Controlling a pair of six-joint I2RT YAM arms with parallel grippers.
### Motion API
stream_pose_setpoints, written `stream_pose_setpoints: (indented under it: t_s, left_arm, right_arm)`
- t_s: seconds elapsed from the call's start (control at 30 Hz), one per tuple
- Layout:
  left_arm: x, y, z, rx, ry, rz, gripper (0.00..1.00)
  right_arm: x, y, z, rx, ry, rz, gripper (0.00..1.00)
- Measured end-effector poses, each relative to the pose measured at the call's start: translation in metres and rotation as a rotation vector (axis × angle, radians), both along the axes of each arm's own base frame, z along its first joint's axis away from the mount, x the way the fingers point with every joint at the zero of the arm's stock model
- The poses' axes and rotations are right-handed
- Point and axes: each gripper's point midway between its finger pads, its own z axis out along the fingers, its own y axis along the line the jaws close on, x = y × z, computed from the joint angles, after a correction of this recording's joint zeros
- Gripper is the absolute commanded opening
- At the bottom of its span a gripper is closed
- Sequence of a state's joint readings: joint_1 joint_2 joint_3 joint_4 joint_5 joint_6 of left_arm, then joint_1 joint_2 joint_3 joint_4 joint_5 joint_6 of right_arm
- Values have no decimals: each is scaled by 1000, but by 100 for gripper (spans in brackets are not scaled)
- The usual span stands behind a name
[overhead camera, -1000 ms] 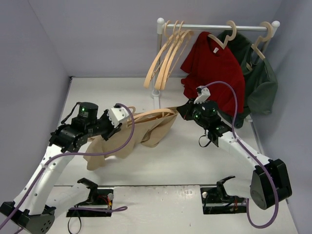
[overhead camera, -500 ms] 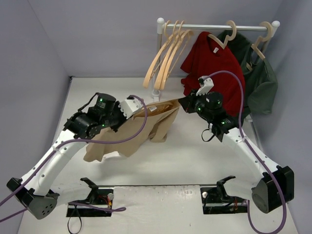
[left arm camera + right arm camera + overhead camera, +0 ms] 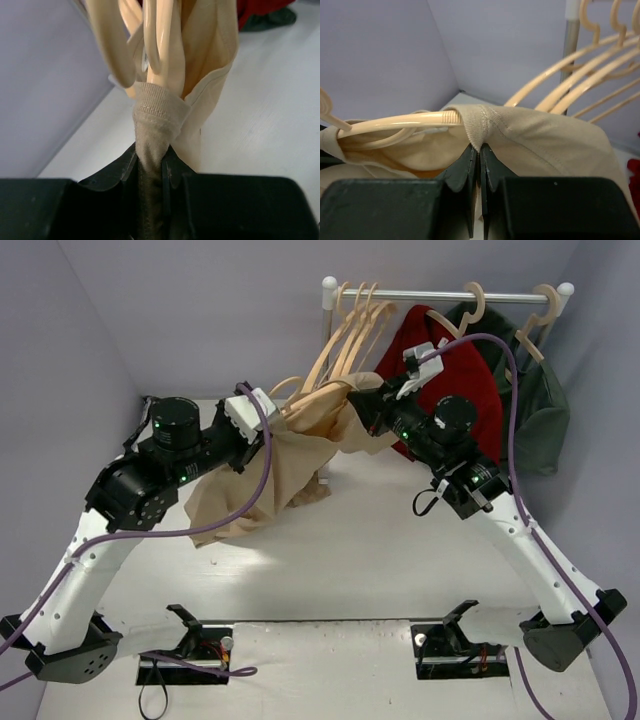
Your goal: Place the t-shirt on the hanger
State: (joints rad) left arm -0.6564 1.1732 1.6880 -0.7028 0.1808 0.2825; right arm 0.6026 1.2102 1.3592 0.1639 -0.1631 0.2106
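Observation:
The tan t-shirt (image 3: 285,465) hangs in the air between my two grippers, just in front of the rack. The pale wood hanger (image 3: 395,120) sits inside its neck opening, and its hook (image 3: 288,387) pokes out at the top left. My left gripper (image 3: 268,422) is shut on the ribbed collar (image 3: 157,107), with the hanger arms (image 3: 160,50) right above it. My right gripper (image 3: 366,412) is shut on the collar's other side (image 3: 479,127), right under the hanger arm. The shirt's body droops down over the table.
A white rack (image 3: 440,295) stands at the back with several spare wood hangers (image 3: 345,345), a dark red t-shirt (image 3: 475,380) and a dark green garment (image 3: 537,410). Its post (image 3: 327,310) is just behind the shirt. Purple-grey walls close in the left and back.

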Motion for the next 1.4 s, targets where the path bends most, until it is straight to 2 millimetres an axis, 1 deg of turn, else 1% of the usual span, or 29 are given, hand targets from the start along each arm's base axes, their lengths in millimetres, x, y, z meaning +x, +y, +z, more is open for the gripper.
stream_pose_setpoints:
  t_s: [0.03,0.1,0.13,0.2,0.27,0.43,0.5,0.57,0.63,0.77,0.97,1.03,1.1,1.2,1.3,1.37,1.4]
  left_arm:
    - [-4,-2,8,-19,-15,-16,0]
    - [-12,-2,16,-45,-29,-41,0]
    - [-16,-1,16,-51,-30,-51,0]
    - [-24,1,8,-59,-22,-67,0]
    - [-32,2,-12,-47,9,-82,0]
    - [-47,7,-80,22,139,-106,0]
    - [-51,6,-102,45,187,-118,0]
    - [-54,6,-115,61,220,-128,0]
    - [-56,4,-119,62,231,-138,0]
    - [-53,0,-118,46,218,-147,0]
    - [-46,-4,-113,9,215,-164,0]
    - [-41,-2,-114,-16,226,-164,0]
    - [-35,0,-119,-49,242,-165,0]
    - [-31,1,-138,-91,297,-179,0]
    - [-34,-4,-156,-102,356,-215,0]
    - [-39,-9,-161,-112,386,-253,0]
    - [-41,-12,-161,-116,394,-271,0]
  right_arm:
    - [-2,0,8,2,-22,2,0]
    - [-5,-1,15,-6,-49,4,0]
    - [-6,-2,14,-14,-53,3,0]
    - [-9,-5,7,-37,-59,1,0]
    - [-12,-9,-12,-77,-48,-1,0]
    - [-21,-22,-71,-202,11,-12,0]
    - [-26,-26,-87,-252,20,-1,0]
    - [-31,-25,-93,-286,10,32,0]
    - [-35,-19,-94,-308,-14,80,0]
    - [-47,-5,-97,-337,-52,197,0]
    - [-56,16,-113,-379,-66,347,0]
    - [-59,24,-117,-384,-65,389,3]
    - [-63,31,-119,-390,-72,427,4]
    - [-69,40,-120,-396,-83,472,4]
    - [-73,46,-123,-403,-87,504,4]
    - [-75,51,-127,-409,-87,522,6]
    - [-75,53,-129,-413,-83,528,9]
